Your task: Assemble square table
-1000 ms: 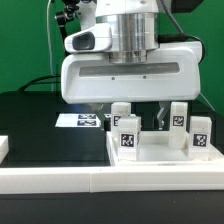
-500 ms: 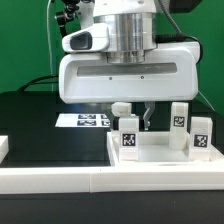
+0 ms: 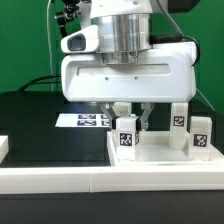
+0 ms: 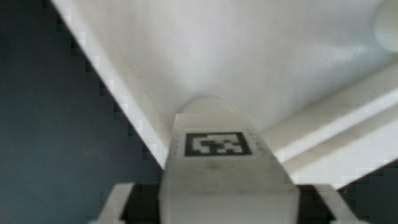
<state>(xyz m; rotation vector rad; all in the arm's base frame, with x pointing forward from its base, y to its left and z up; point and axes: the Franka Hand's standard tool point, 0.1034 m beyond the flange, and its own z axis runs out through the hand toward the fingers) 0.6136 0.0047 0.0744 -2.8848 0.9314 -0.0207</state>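
Standing in the white tray-like top (image 3: 160, 152) are several white legs, each with a black-and-white tag on its face. One leg (image 3: 126, 135) stands near the tray's left side as the exterior view has it, and two more (image 3: 180, 120) (image 3: 199, 135) stand toward that view's right. The top lies on the black table (image 3: 40, 115), just behind the long white rail (image 3: 100, 180).

I hang straight down over the tray, my broad white wrist housing (image 3: 125, 72) filling the middle of the view. My gripper (image 3: 128, 108) is clenched on a leg (image 4: 219, 150), one finger (image 4: 134, 200) against each flank; its tag faces my wrist camera.

Beyond the tray's left lies the marker board (image 3: 80, 120). No tag shows readable writing.
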